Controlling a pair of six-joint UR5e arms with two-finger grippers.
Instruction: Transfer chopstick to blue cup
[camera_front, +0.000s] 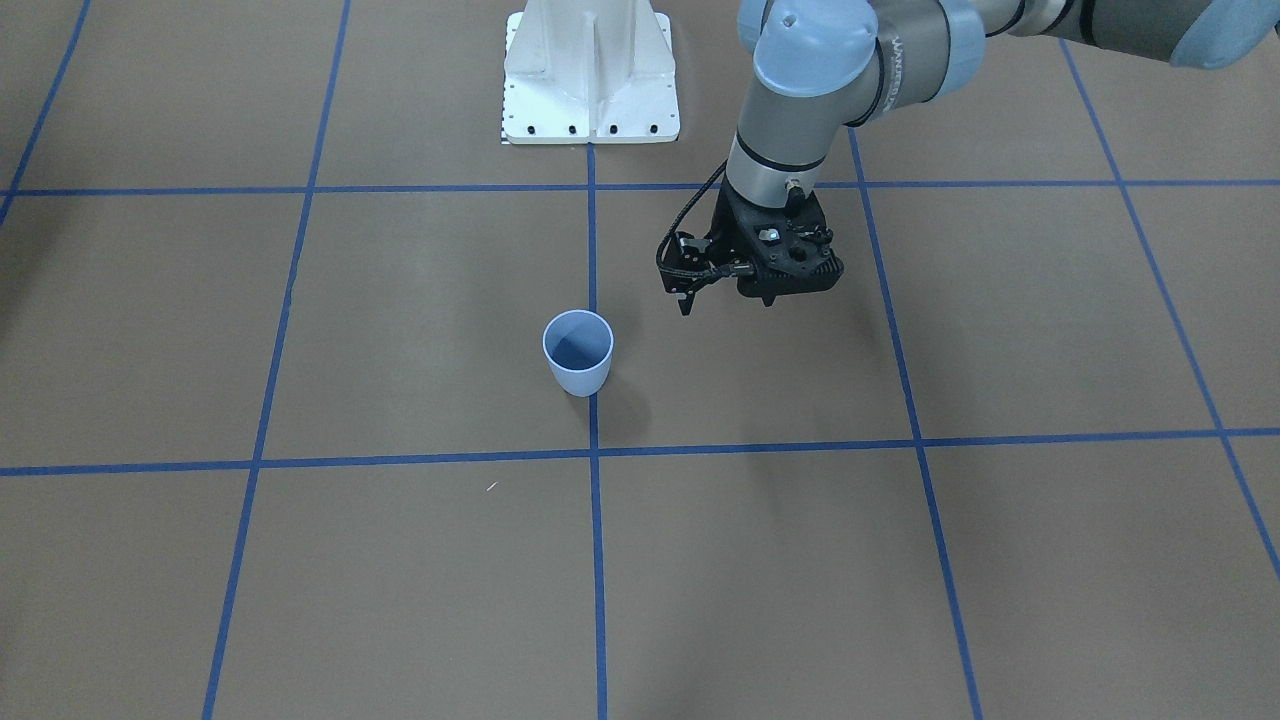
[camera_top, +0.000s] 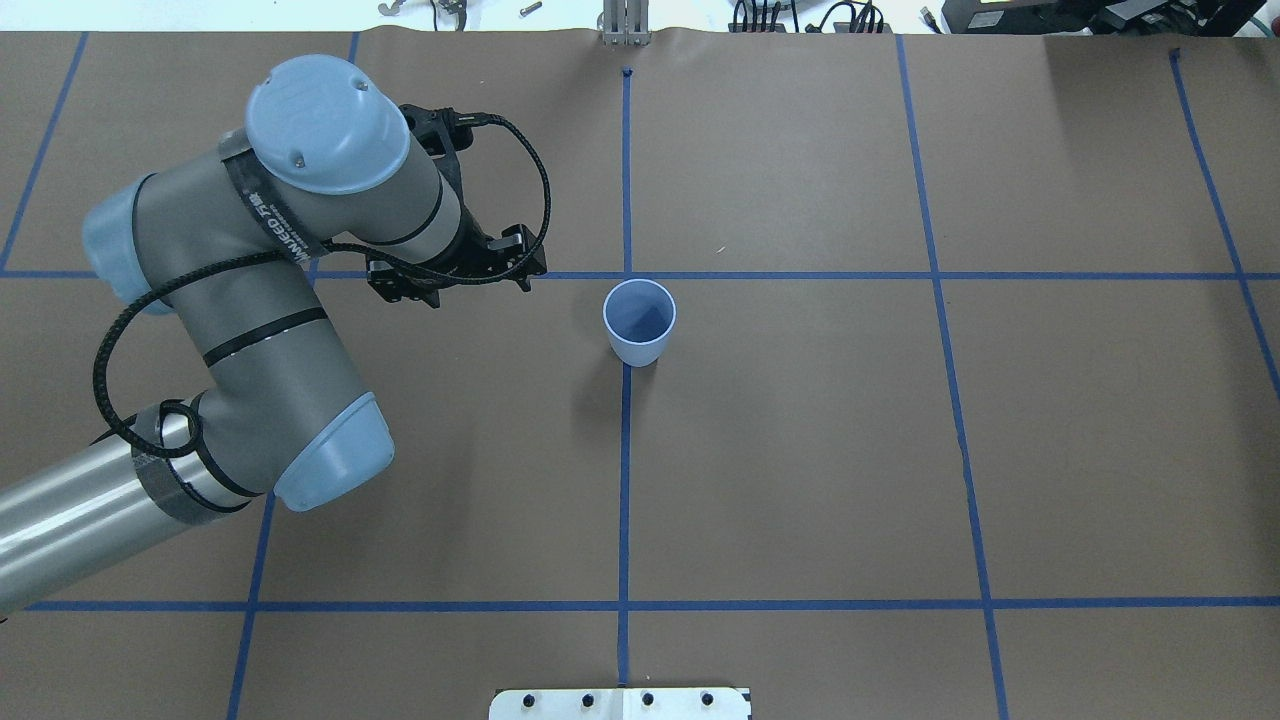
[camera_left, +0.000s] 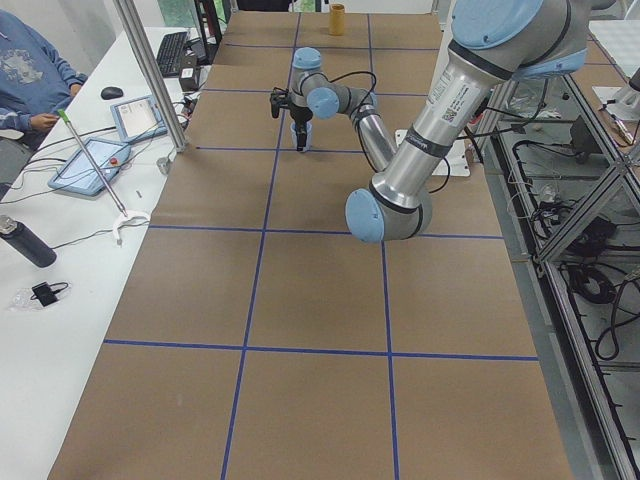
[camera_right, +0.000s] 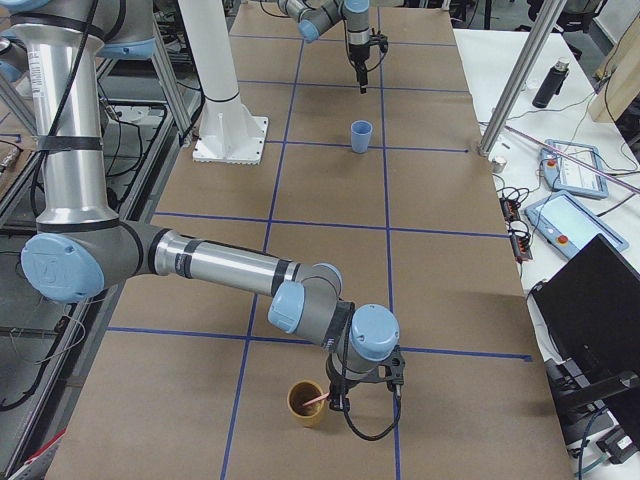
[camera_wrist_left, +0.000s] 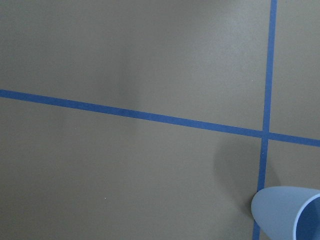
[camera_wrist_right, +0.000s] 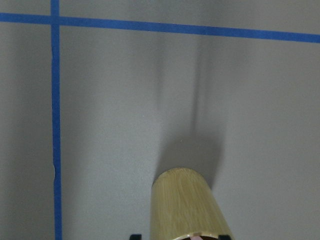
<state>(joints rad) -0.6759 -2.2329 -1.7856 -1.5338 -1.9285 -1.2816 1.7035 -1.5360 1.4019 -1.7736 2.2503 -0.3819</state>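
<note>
Right gripper, jaws part open, hangs just beside the bamboo cup holding the chopstick, well apart from the blue cup, so an off-centre pinch may drop the thin stick or topple that cup.

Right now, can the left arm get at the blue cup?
Probably yes: the left hand hovers beside the cup, with only bare table between them and nothing blocking.
</note>
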